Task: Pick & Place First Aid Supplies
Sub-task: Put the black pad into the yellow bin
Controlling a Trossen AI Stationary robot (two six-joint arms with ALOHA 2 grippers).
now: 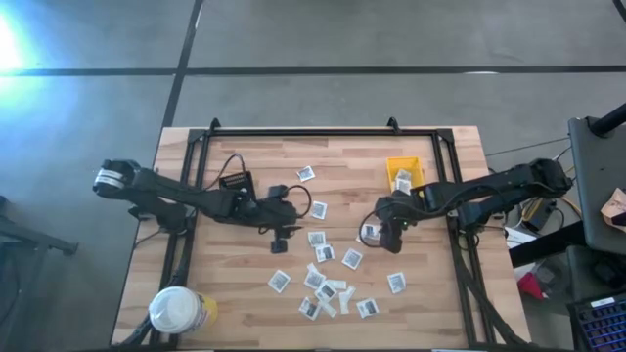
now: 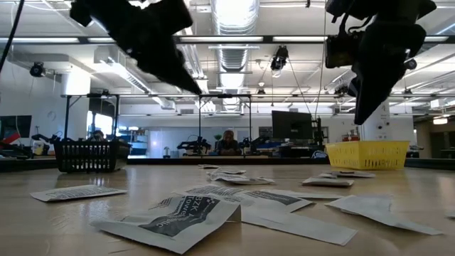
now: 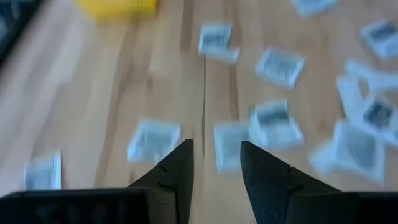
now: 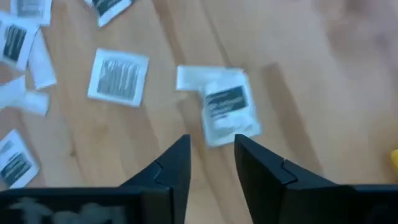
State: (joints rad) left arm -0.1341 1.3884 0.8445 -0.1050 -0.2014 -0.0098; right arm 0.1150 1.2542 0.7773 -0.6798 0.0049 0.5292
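Observation:
The first aid supplies are small white packets with dark grey centres. They lie flat and scattered on the wooden table (image 1: 245, 293), most thickly near its front middle (image 1: 323, 284). My left gripper (image 1: 282, 238) hovers open above the table left of centre, with packets (image 3: 273, 121) ahead of its fingers (image 3: 216, 146). My right gripper (image 1: 393, 240) hovers open right of centre. A packet (image 4: 227, 106) on a second white packet lies on the wood just beyond its fingertips (image 4: 211, 142). Nothing sits between either pair of fingers.
A small yellow bin (image 1: 404, 174) stands at the table's far right with a few packets inside; it also shows in the low view (image 2: 366, 154). A white-lidded yellow tub (image 1: 176, 311) stands at the near left corner. A small black basket stands far left.

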